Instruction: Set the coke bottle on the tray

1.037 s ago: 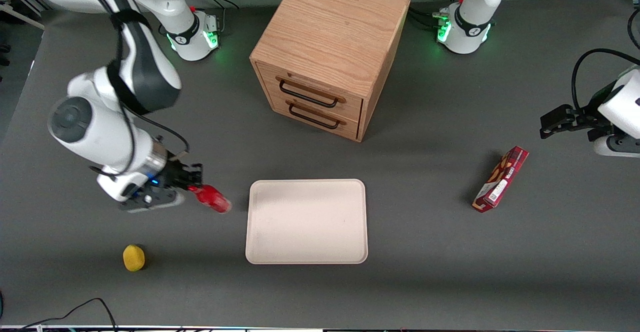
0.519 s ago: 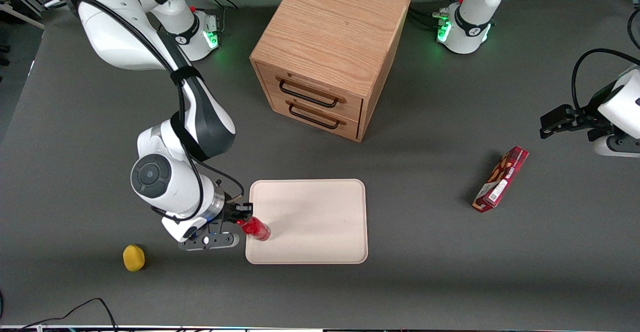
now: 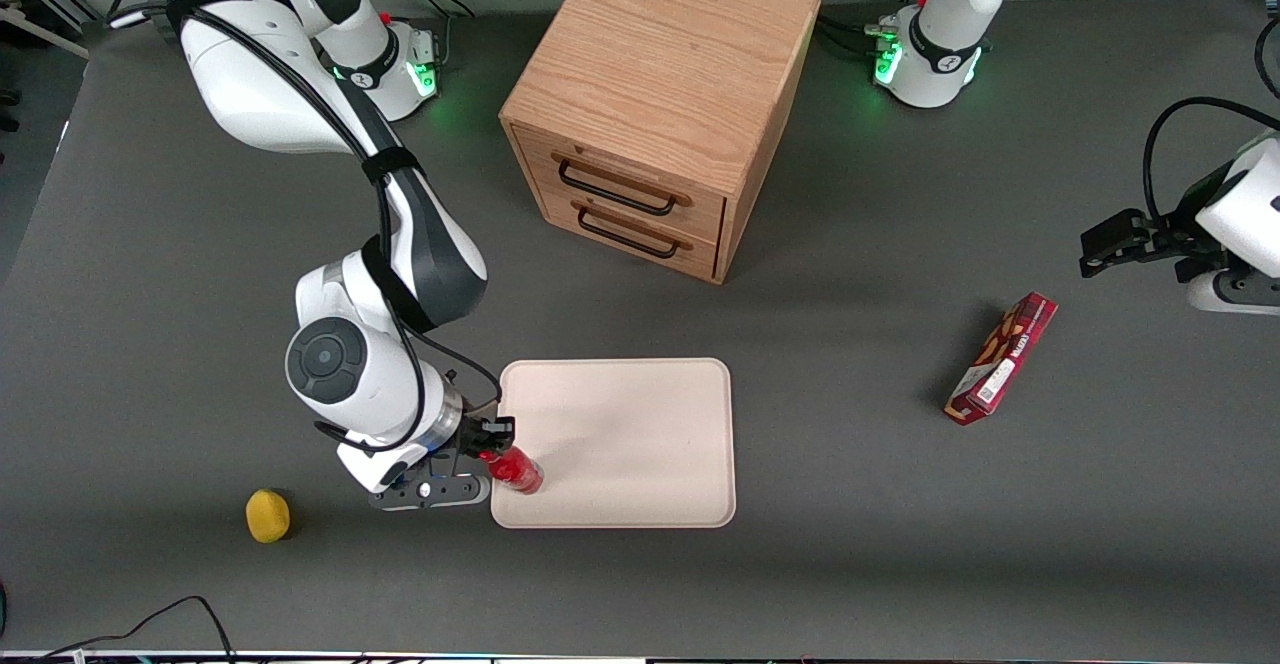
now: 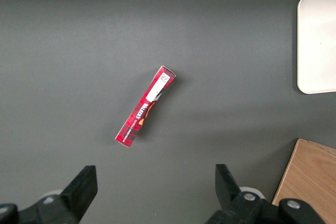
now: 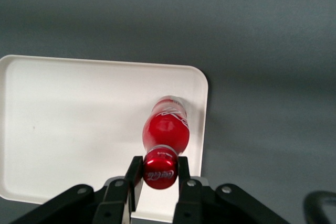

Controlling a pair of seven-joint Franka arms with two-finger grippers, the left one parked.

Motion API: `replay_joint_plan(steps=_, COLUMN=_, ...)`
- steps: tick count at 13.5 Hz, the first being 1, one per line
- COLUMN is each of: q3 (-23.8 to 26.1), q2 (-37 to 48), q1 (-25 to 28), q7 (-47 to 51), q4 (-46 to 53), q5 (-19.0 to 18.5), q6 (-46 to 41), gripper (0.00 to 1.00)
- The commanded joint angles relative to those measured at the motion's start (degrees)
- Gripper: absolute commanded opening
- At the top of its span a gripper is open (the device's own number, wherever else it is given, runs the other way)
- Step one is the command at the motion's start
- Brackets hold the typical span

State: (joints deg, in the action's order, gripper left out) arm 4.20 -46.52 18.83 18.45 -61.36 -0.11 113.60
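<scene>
The small red coke bottle (image 3: 516, 471) is held by its cap in my right gripper (image 3: 494, 441), just inside the tray's corner nearest the working arm and the front camera. In the right wrist view the gripper (image 5: 159, 170) is shut on the red cap, and the bottle's body (image 5: 167, 127) reaches down to the tray. Whether its base touches the tray I cannot tell. The pale cream-pink tray (image 3: 640, 414) lies flat in front of the wooden cabinet, and it also shows in the right wrist view (image 5: 68, 124).
A wooden two-drawer cabinet (image 3: 655, 94) stands farther from the front camera than the tray. A yellow round object (image 3: 267, 515) lies near the working arm's end of the table. A flat red snack box (image 3: 1002, 357) lies toward the parked arm's end, and it also shows in the left wrist view (image 4: 145, 106).
My gripper has carried the bottle from the bare table beside the tray over the tray's edge, then shifted slightly inward and lower over the tray's near corner.
</scene>
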Motion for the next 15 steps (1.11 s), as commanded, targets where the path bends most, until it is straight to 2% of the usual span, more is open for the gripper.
replay_joint_plan(steps=1, q3=-1.0, q2=-1.6, q1=0.9, q7=1.5, q4=2.3, q5=0.4, q6=-0.2, gripper=0.0)
replay_joint_plan(steps=2, q3=-1.0, q2=-1.8, q1=0.7, q7=1.4, q4=2.3, q5=0.5, q6=-0.2, gripper=0.19)
replay_joint_plan(steps=3, q3=-1.0, q2=-1.9, q1=0.4, q7=0.7, q4=2.3, q5=0.4, q6=-0.1, gripper=0.99)
replay_joint_plan(steps=6, q3=-1.3, q2=-0.7, q1=0.7, q7=0.6, q4=2.7, q5=-0.2, q6=-1.4, gripper=1.0)
replay_joint_plan(steps=8, q3=-1.3, q2=2.8, q1=-0.2, q7=0.7, q4=2.6, q5=-2.0, q6=-5.1, gripper=1.0)
replay_joint_plan(steps=10, q3=-1.1, q2=7.3, q1=-2.5, q7=0.6, q4=2.3, q5=-4.6, q6=-8.7, gripper=1.0)
replay_joint_plan(steps=13, q3=-0.9, q2=12.2, q1=-7.2, q7=-2.6, q4=1.3, q5=-4.6, q6=-14.9, gripper=1.0)
replay_joint_plan(steps=15, q3=-0.7, q2=18.5, q1=-9.9, q7=-7.4, q4=-4.6, q5=-4.5, q6=-15.1, gripper=1.0)
